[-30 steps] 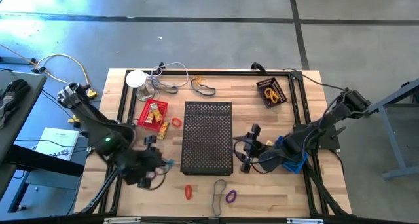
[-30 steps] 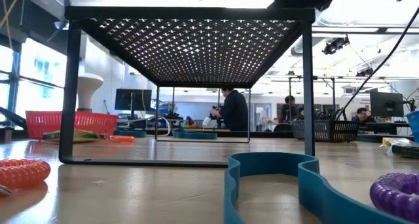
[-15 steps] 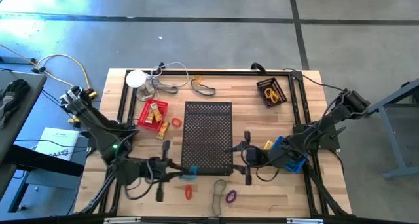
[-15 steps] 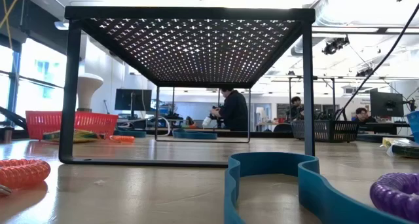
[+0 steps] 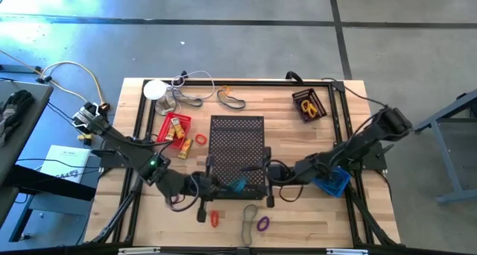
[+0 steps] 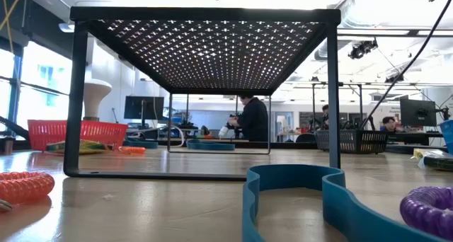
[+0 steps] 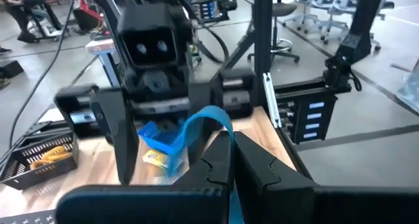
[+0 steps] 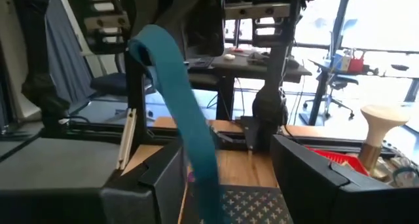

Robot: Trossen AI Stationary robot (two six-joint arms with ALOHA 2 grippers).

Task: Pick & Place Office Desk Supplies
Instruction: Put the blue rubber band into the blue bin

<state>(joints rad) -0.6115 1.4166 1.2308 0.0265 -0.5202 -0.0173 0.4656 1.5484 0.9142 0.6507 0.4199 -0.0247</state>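
My left gripper (image 5: 226,186) is shut on a thin blue band (image 5: 238,184), held in the air over the near edge of the black perforated stand (image 5: 237,147). My right gripper (image 5: 264,179) faces it from the right and is open. Its fingers stand on either side of the band (image 8: 186,129); I cannot tell whether they touch it. On the table near the front edge lie a red loop (image 5: 215,218), a thin band (image 5: 250,215) and a purple loop (image 5: 262,224). An orange loop (image 5: 200,139) and a yellow piece (image 5: 183,147) lie left of the stand. My left gripper pinches one end of the blue band (image 7: 218,129) between its two shut fingers (image 7: 255,160). The fingers come in about level from the table's left. The band arches out beyond the fingertips as a loop, lifted clear of the stand and the table.
A red basket (image 5: 174,128) stands left of the stand. A black tray (image 5: 309,104) with yellow pieces is at the back right. A white disc (image 5: 154,89) with cords and more bands (image 5: 232,99) lie along the far edge. A blue object (image 5: 332,183) sits by the right arm.
My left gripper has carried the blue band toward the table's right and a little up, tipping from pointing down to about level. It has ended over the stand's near edge. My right gripper has moved left toward it and has also tipped up to level, staying open.
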